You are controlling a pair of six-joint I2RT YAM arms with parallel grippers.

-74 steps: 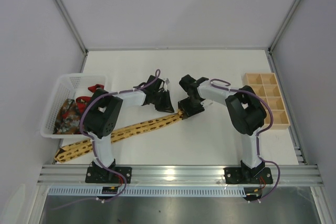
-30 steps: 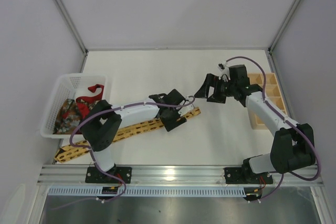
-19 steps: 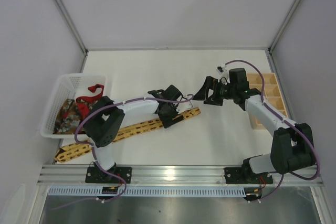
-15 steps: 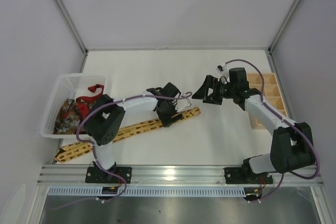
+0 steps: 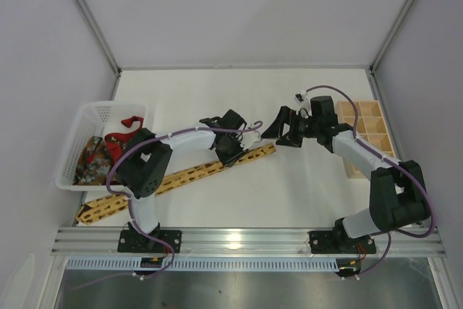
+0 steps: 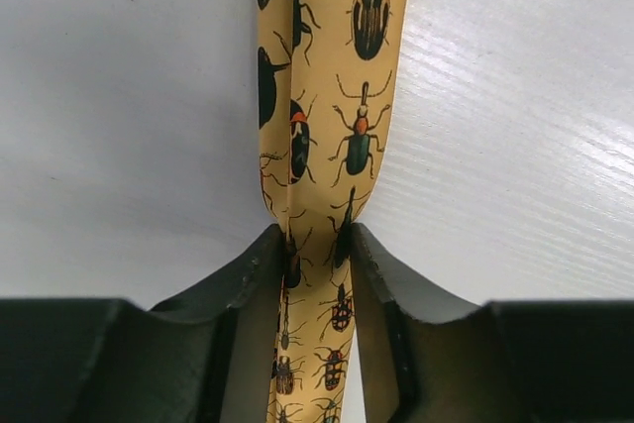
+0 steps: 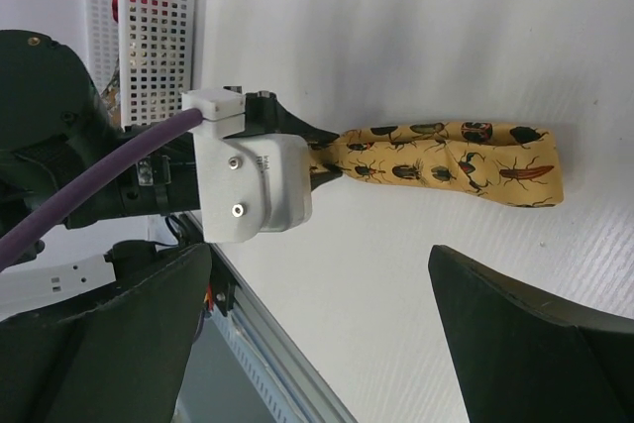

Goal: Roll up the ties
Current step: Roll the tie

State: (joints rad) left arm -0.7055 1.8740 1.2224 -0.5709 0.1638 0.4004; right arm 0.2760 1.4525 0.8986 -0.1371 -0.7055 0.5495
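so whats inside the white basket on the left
The white basket holds a red tie and a bunched dark patterned tie. The left arm covers its near right corner, and whatever lies under the ties cannot be seen.

Yellow-gold tie (image 6: 332, 146) printed with dark beetles flecked red and green — red tie (image 5: 129, 121) plain, dark tie (image 5: 90, 157) multicoloured, basket (image 5: 108, 103) white.

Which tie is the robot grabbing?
The yellow tie with bugs, lying on the table, pinched in the left tool. The red tie and the dark patterned tie sit in the basket.
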